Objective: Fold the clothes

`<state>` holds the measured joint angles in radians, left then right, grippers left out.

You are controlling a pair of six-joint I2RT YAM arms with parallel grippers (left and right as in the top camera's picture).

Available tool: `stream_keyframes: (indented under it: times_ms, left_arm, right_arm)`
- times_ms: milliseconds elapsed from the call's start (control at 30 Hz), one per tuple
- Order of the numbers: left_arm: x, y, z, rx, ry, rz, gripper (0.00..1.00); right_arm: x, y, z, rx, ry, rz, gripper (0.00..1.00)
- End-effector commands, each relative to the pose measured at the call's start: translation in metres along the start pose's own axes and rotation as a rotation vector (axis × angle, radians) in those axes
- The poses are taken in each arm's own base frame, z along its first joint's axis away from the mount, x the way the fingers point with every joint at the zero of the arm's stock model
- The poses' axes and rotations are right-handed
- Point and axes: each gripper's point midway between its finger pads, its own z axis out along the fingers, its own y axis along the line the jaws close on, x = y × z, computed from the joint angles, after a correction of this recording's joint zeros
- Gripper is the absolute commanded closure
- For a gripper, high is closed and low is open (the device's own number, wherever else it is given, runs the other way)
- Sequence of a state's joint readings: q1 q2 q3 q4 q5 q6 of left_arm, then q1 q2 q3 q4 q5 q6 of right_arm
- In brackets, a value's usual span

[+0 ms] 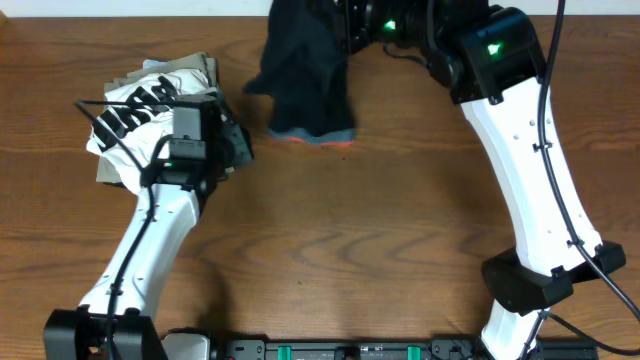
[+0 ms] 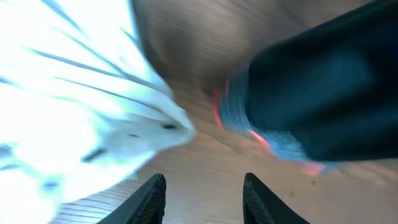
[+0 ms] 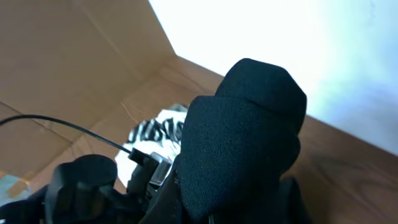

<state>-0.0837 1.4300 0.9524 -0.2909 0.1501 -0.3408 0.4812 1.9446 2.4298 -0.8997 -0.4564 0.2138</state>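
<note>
Folding looks barely begun. Seen from overhead, the black pants (image 1: 305,75) hang in a loose bunch at the far edge of the surface (image 1: 350,240). Their upper part is lifted by the right end effector (image 1: 350,28), and the grey waistband (image 1: 312,134) with its coral edge just reaches the wood. The left end effector (image 1: 236,146) sits beside the white lettered shirt (image 1: 135,108), near the waistband but apart from it. A khaki garment (image 1: 205,68) lies under the shirt.

From the left wrist, the blurred picture shows that end effector's jaws standing partly apart with nothing between them. The waistband is ahead and to the right, and the shirt is to the left.

From the right wrist, black cloth drapes over the fingers and hides them. The jaws are closed, and by the way the pants hang they are clamped on the cloth.

No flat layer or crease shows. Spreading the pants out and every fold appear to remain.
</note>
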Motion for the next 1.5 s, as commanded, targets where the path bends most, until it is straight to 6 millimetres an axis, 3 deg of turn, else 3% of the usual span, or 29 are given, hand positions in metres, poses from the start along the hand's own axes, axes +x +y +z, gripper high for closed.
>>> stream_keyframes:
  times_ms: [0,100,267,500,800,1033,1233,1467]
  left_arm:
    - [-0.027,0.016,-0.016,-0.026,-0.081,-0.045,0.59]
    - [-0.039,0.034,-0.023,-0.046,-0.119,-0.092,0.59]
    - [-0.045,0.042,-0.028,-0.048,-0.136,-0.111,0.59]
    - [-0.045,0.042,-0.028,-0.047,-0.136,-0.111,0.59]
    - [-0.045,0.042,-0.028,-0.047,-0.135,-0.111,0.59]
    - [-0.044,0.039,-0.028,-0.031,-0.129,-0.111,0.59]
    - [-0.044,0.039,-0.028,-0.03,-0.129,-0.111,0.59]
    - [-0.042,0.034,-0.028,-0.002,-0.118,-0.109,0.59]
  right_arm:
    - [-0.019,0.034,-0.009,-0.071,-0.068,-0.018,0.99]
    - [-0.027,0.045,-0.007,-0.086,-0.103,-0.037,0.99]
    - [-0.03,0.058,-0.002,-0.075,-0.131,-0.043,0.99]
    - [-0.02,0.049,0.0,-0.025,-0.091,-0.022,0.99]
    - [0.016,0.005,-0.005,0.152,0.046,0.054,0.99]
    - [0.039,-0.047,-0.026,0.314,0.14,0.131,0.99]
    - [0.063,-0.093,-0.056,0.427,0.234,0.232,0.99]
    - [0.108,-0.147,-0.113,0.627,0.397,0.381,0.99]
